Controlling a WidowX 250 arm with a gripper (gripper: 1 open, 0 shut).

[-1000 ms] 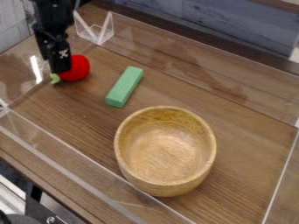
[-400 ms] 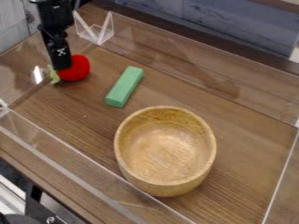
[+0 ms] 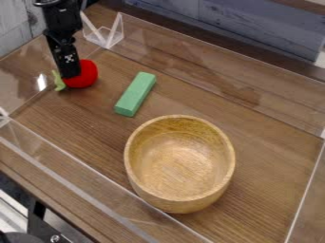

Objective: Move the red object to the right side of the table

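Observation:
The red object [image 3: 86, 76], a small round toy fruit with a green leaf showing on its left, lies at the far left of the table [image 3: 260, 100]. My gripper [image 3: 66, 68] hangs straight down over it. The black fingers stand open and cover the fruit's left half from this view. I cannot tell whether they touch it. The fruit still rests on the wood.
A green rectangular block [image 3: 136, 93] lies just right of the fruit. A large wooden bowl [image 3: 180, 121] sits in the front middle. Low clear acrylic walls [image 3: 305, 204] edge the tabletop. Bare wood lies at the right, behind the bowl.
The gripper has shifted slightly right, further over the red fruit. The fruit, block and bowl have not moved.

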